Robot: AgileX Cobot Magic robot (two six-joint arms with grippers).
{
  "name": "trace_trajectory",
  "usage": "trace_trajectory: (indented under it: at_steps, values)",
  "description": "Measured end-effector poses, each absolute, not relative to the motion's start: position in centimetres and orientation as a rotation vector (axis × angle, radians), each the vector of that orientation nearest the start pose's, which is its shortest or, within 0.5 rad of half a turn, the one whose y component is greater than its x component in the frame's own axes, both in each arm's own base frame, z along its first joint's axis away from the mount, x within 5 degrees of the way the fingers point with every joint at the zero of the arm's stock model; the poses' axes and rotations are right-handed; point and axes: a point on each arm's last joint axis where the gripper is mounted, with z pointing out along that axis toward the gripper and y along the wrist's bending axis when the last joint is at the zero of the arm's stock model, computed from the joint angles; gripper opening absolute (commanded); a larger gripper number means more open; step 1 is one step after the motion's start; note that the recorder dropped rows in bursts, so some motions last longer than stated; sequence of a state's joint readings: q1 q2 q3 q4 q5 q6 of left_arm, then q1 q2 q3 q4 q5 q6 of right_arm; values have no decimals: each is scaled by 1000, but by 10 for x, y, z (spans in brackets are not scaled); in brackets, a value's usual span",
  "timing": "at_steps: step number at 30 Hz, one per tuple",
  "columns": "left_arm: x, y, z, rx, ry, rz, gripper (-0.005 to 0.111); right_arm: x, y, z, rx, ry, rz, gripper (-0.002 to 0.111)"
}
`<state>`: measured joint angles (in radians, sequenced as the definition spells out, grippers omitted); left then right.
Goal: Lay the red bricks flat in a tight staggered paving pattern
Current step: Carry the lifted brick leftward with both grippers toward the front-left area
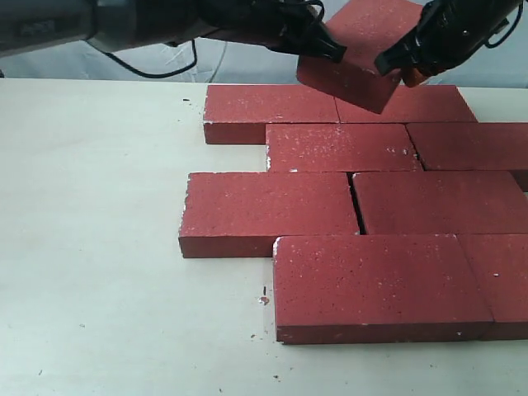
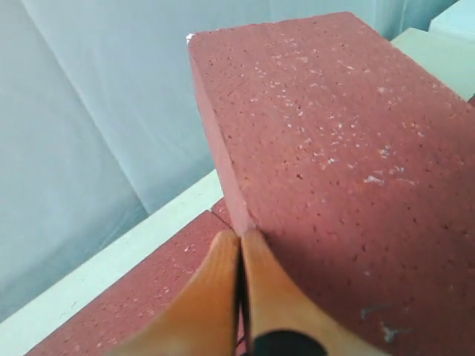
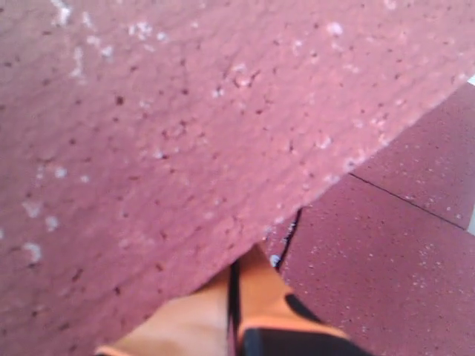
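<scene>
Several red bricks (image 1: 340,147) lie flat on the table (image 1: 99,247) in staggered rows, with a narrow gap between two in the third row (image 1: 356,206). One more red brick (image 1: 363,49) hangs tilted above the back row, squeezed between my two grippers. My left gripper (image 1: 334,51) is shut, its orange fingertips (image 2: 230,248) pressing on the brick's corner edge (image 2: 341,133). From the other side my right gripper (image 1: 388,64) is shut too, its tips (image 3: 249,259) against the brick's lower edge (image 3: 185,126).
Laid bricks show below the lifted one in both wrist views (image 2: 148,297) (image 3: 371,282). A pale cloth backdrop (image 2: 89,111) hangs behind the table. Small crumbs (image 1: 263,299) lie near the front brick. Bare tabletop spreads to the left.
</scene>
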<state>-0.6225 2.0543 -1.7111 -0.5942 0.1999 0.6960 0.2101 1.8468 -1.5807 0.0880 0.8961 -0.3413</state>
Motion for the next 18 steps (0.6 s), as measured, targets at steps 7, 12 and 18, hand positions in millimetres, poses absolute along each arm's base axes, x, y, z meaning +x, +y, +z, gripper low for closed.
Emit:
trace_trajectory:
  at_steps: [7,12,18]
  values:
    - [367,-252,288,741,1863,-360,0,379,141,289,-741,2526,99,-1]
    - [349,-219,289,714,1890,-310,0,367,171,288,-796,2513,132,-1]
    - [331,-179,280,708,1939,-231,0,352,205,288,-875,2465,177,-1]
